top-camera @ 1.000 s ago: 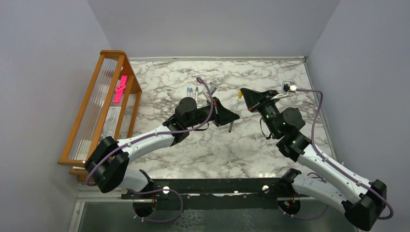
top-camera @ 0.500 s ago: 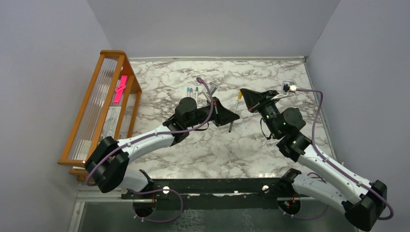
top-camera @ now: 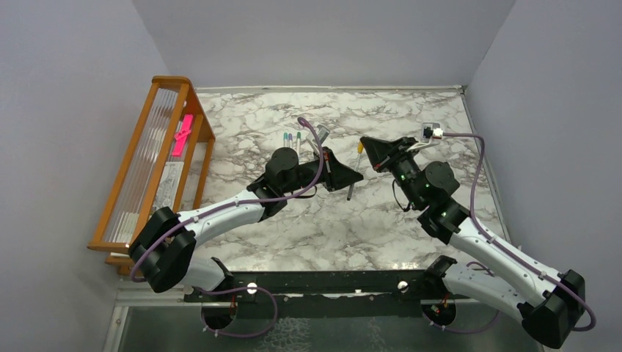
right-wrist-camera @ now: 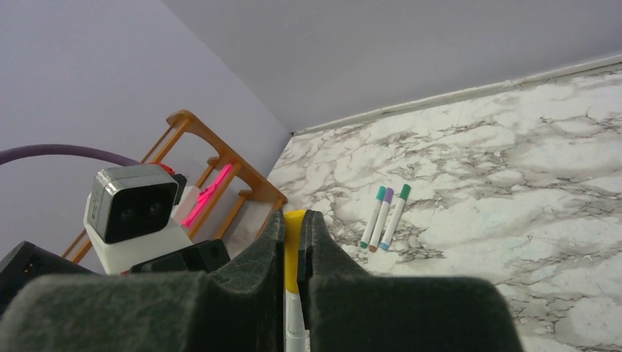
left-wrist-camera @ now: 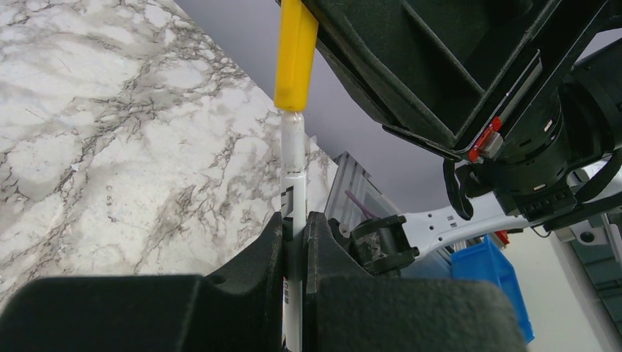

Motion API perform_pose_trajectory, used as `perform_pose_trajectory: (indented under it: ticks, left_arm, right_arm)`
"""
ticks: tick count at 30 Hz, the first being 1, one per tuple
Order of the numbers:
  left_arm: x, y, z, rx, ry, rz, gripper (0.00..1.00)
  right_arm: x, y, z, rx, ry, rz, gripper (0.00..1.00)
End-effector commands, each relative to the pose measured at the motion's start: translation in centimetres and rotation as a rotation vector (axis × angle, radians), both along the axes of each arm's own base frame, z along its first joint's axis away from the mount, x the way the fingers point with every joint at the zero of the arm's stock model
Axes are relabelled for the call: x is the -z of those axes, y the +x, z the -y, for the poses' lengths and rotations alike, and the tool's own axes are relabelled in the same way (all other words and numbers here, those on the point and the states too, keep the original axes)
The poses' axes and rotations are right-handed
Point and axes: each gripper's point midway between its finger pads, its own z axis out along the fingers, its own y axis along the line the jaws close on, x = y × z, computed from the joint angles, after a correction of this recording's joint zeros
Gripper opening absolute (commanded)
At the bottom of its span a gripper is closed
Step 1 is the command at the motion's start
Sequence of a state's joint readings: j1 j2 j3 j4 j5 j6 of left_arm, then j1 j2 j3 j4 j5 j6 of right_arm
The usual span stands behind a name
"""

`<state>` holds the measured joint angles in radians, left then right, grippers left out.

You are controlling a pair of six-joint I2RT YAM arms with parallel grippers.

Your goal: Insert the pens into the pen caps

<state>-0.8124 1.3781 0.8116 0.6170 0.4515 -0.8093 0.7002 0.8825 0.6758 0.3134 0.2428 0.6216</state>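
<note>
Slightly leftward the right gripper (right-wrist-camera: pixel 293 220) was shifted, clenched on a yellow cap (left-wrist-camera: pixel 295 51). The left gripper (left-wrist-camera: pixel 295 224) was clamped on a pen (left-wrist-camera: pixel 293 158), held in line so its tip met the cap's mouth, judged ready for pushing home. Three capped pens (right-wrist-camera: pixel 383 216) lay beyond.

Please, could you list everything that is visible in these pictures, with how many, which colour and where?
pen: 1, white barrel, held in the left gripper
cap: 1, yellow, at the tip of that pen, held in the right gripper
capped pens: 3, white with teal, purple and green caps, lying side by side on the table
table: 1, white and grey marble
rack: 1, orange-brown wood, at the table's left edge
strip: 1, bright pink, in the rack
bin: 1, blue, beyond the table
left gripper: 1, black, shut on the pen
right gripper: 1, black, shut on the cap
</note>
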Motion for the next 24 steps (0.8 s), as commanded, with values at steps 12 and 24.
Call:
perform_pose_trajectory:
  ticks: [12,24]
  left_arm:
    - [-4.0,1.2,-0.2,-0.063,-0.034,0.222,0.00]
    - [-4.7,2.0,0.5,-0.053,-0.001,0.366,0.00]
  right_arm:
    - [2.0,-0.9,-1.3,-0.084,-0.053,-0.142,0.01]
    - [3.2,-3.6,-1.7,-0.202,-0.067,-0.100,0.08]
